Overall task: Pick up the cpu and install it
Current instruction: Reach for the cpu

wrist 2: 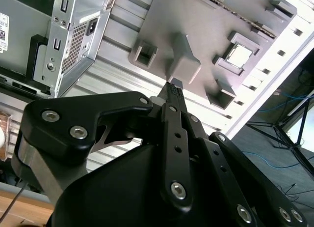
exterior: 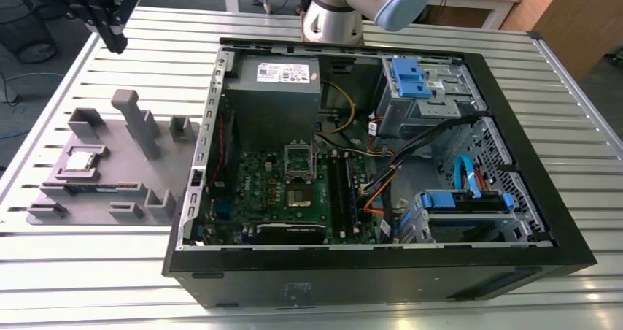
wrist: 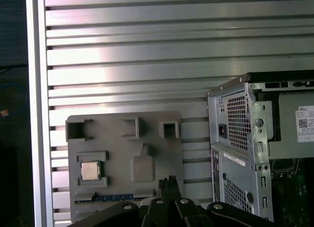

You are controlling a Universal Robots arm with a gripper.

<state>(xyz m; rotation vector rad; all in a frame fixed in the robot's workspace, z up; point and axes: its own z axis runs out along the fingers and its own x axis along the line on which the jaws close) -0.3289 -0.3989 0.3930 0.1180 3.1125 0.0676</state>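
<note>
In the exterior view the arm (exterior: 336, 16) rises at twelve o'clock. The gripper (exterior: 117, 47) hangs at ten o'clock, pointing down. Its fingers (wrist 2: 174, 97) are pressed together, holding nothing.

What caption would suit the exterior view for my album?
Gripper hangs above the grey tray holding the cpu, beside an open computer case.

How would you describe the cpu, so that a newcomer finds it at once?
Beside the open computer case, on the exterior view's left, a grey fixture plate lies on the slatted table. The cpu sits in a square frame on that plate. It alone is a small silvery square; the neighbouring pockets are plain grey and the memory stick is long and thin.
</note>
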